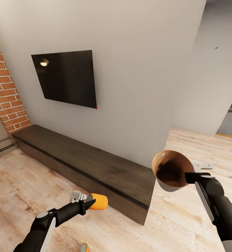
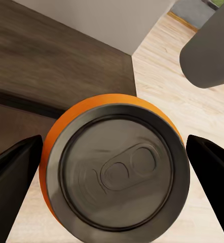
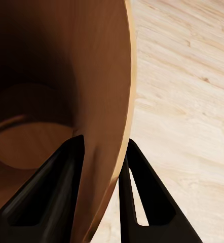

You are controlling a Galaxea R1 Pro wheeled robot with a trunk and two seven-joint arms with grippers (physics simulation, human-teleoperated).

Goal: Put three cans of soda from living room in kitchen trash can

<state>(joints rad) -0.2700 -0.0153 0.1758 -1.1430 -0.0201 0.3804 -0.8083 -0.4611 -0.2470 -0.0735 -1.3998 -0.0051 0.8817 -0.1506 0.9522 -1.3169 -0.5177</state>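
- Two cans show in the head view: one can [image 1: 99,202] is held in the left gripper [image 1: 89,203], and a second can [image 1: 83,247] sits at the bottom edge of that view, on the wood floor [image 1: 18,196] on the robot's side of the long low table [image 1: 91,168].
- Left gripper: closed on the held can. In the left wrist view its two black fingers [image 2: 13,172] stand on opposite sides of the orange wall, and the grey top with its pull tab faces the camera. The can lies roughly level, just in front of the table's near edge.
- Right gripper [image 1: 190,177]: clamped on the rim of the bin [image 1: 170,171]. The right wrist view shows one finger inside the tan wall [image 3: 99,101] and one outside, so the pinch is through the wall itself. The bin is tipped with its mouth toward the robot and hangs beyond the table's right end, above the floor.
- Handling, as a judgement: the can looks rigid, smooth and light. Its round wall could slip or roll under a loose squeeze, so a grip across the middle of the body, as now, seems the safest hold.
- The bin looks stiff and light, but held by one spot on the rim it may swing or twist; its oval handle hole [image 1: 159,155] lies away from the gripper.
- The bin's open mouth is well apart from the held can, to the right of it.
- The TV [image 1: 65,77] hangs on the wall above the table, with the brick column [image 1: 5,91] past the table's left end.
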